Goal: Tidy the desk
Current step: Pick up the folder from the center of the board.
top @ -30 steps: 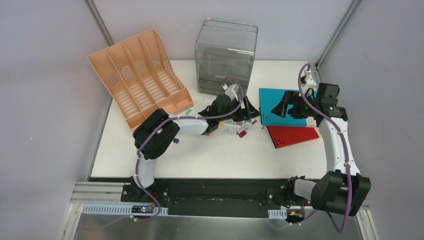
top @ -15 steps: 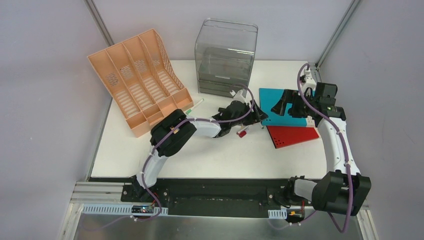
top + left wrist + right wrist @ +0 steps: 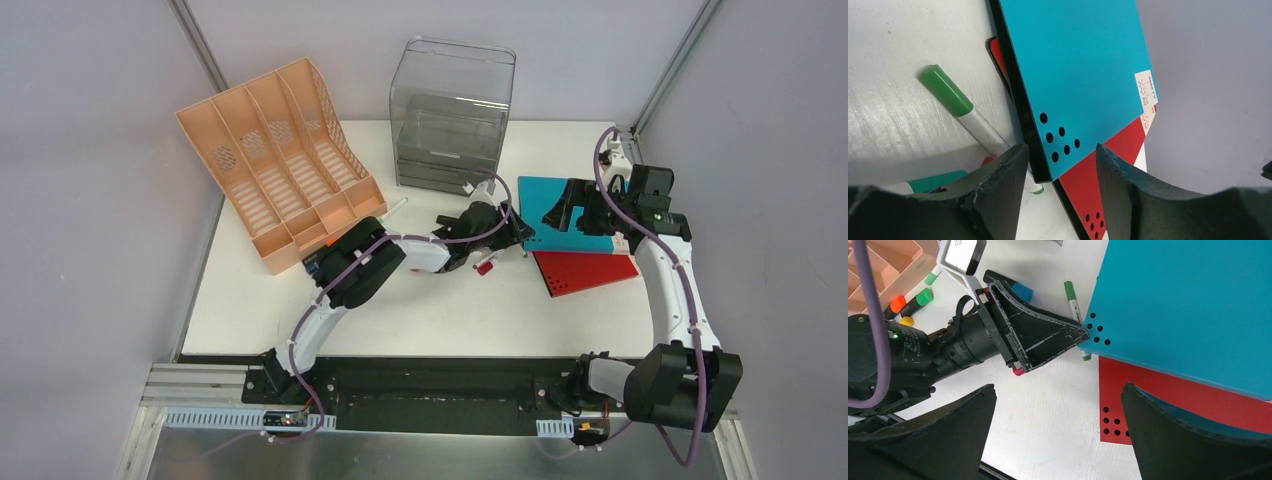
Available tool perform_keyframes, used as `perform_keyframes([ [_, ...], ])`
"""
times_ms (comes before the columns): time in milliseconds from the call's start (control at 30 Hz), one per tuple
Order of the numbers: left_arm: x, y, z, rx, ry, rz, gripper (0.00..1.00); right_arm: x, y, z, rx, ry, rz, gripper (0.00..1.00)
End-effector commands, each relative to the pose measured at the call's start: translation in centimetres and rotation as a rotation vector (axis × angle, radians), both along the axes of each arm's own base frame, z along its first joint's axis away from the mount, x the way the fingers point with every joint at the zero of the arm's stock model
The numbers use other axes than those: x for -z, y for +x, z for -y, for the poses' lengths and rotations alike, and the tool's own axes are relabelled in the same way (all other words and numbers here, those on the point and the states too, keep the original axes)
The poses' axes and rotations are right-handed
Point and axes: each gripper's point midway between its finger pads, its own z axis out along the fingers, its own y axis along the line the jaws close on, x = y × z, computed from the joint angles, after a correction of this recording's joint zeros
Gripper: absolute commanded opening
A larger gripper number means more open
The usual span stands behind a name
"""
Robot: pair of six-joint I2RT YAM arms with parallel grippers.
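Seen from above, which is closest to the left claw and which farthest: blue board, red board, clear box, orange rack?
1. Blue board, its corner at the left gripper.
2. Red board, just beside, toward the front.
3. Clear box, at the back.
4. Orange rack, back left.

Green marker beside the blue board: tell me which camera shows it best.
Left wrist: the green marker appears close up, cap and barrel sharp, beside the blue board. Right wrist shows it smaller, partly crossed by the left gripper. Top external: too small to make out.
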Motion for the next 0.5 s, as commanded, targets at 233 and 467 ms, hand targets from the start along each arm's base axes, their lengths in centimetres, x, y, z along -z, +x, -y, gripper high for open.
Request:
perform_keyframes([
  [233,-1.2,0.5,1.7,0.009,-0.081,-0.014,0.42,-1.8,0.5,-0.2,0.001,-0.005,0.079,1.0],
  [467,-1.0,0.3,2.3,0.026,-0.107,-0.036,0.33,-1.8,0.4,-0.3,-0.004,-0.004,0.08,1.0],
])
